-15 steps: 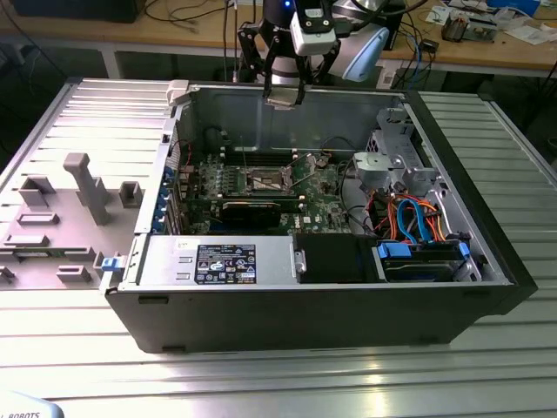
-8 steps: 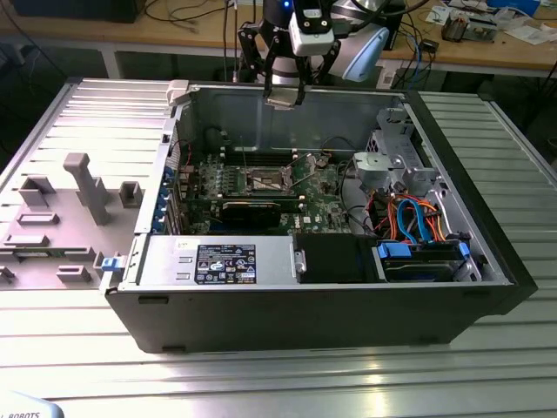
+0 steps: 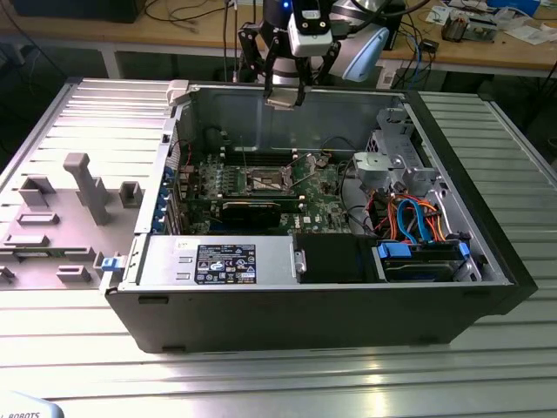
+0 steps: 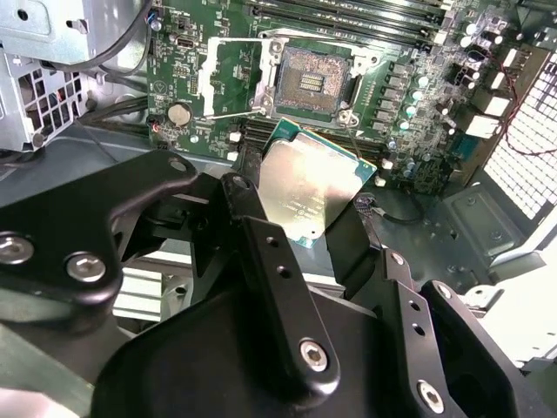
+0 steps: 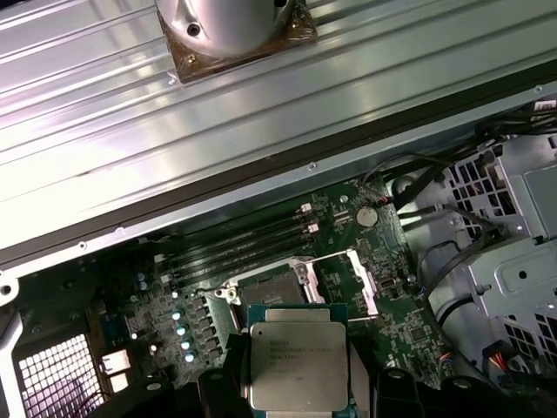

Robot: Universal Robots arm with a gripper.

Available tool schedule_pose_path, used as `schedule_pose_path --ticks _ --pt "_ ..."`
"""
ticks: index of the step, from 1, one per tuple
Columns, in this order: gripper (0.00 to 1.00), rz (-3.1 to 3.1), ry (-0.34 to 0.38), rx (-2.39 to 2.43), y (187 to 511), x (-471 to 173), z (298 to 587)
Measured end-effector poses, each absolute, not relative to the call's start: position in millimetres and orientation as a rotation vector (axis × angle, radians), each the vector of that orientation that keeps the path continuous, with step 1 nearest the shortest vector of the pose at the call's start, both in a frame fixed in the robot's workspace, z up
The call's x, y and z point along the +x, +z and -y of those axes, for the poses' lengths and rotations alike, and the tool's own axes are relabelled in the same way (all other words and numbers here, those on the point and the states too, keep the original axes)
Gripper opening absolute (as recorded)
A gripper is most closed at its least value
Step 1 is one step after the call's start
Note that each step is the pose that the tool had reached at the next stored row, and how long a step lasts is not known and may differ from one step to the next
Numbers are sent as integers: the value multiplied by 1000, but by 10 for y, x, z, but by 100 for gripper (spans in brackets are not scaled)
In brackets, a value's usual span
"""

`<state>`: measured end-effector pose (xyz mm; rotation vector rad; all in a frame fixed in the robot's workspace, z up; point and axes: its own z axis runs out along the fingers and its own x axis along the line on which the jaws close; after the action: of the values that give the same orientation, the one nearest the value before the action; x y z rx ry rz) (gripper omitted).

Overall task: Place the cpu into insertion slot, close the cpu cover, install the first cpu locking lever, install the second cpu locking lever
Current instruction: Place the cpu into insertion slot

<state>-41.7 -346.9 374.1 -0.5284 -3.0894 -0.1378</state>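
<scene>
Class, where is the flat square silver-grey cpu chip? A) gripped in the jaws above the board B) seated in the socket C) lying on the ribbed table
A: the flat square silver-grey cpu chip is clamped between the jaws, apart from the empty gold-brown square socket.

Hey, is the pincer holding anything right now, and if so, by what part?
Yes. The pincer grips the cpu by two opposite side edges, metal top bare, off the insertion slot.

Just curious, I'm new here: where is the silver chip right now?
In the second wrist view, the cpu is clamped in the end effector, hanging over the green motherboard just short of the open insertion slot.
</scene>
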Motion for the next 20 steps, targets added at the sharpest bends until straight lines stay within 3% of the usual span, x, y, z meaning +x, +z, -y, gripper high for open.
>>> schedule_pose_path --ticks 20 --pt "54 3059 -138 -703 3710 -432 3469"
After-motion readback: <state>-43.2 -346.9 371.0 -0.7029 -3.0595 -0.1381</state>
